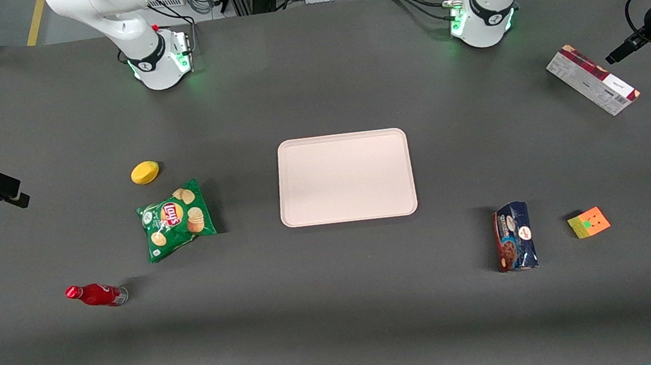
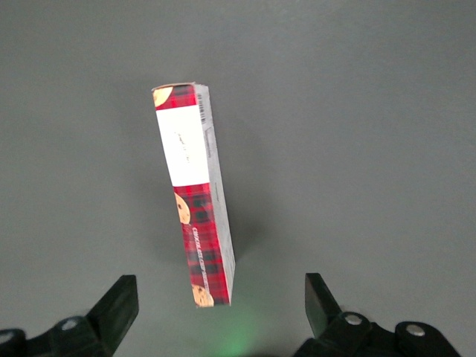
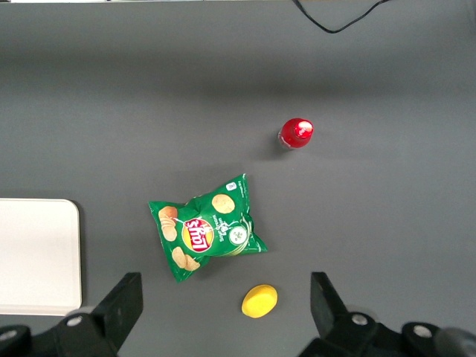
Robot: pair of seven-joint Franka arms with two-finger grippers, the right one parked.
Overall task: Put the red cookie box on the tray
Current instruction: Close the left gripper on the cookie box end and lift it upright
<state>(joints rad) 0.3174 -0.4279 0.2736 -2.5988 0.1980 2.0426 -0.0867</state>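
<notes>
Claw [image 2: 219, 312]: left arm's, fingers [image 2: 119, 309] spread wide apart, gripping nothing, hovering above the counter [image 1: 338, 302] with one end of the red cookie box [image 2: 195, 197] lying between the fingertips below. Red cookie box [image 1: 592, 79]: long slim carton, resting on the bare counter at the working arm's end, farther from the front camera than every other loose item; red plaid top with a white label patch, cookie pictures at both ends, grey printed side face visible. Tray [image 1: 345, 177]: pale pink, rounded corners, low rim, lying flat at the middle of the counter, well apart from the box, nothing on it. Dark blue cookie packet [image 1: 514, 236]: nearer the front camera than the tray, toward the working arm's end. Puzzle cube [image 1: 588, 222]: orange and yellow faces, just beside the blue packet. Green chip bag [image 1: 176, 219]: toward the parked arm's end, level with the tray. Lemon [image 1: 145, 172]: yellow, near the chip bag, slightly farther from the camera. Red bottle [image 1: 96, 294]: standing upright, nearer the front camera than the chip bag.
</notes>
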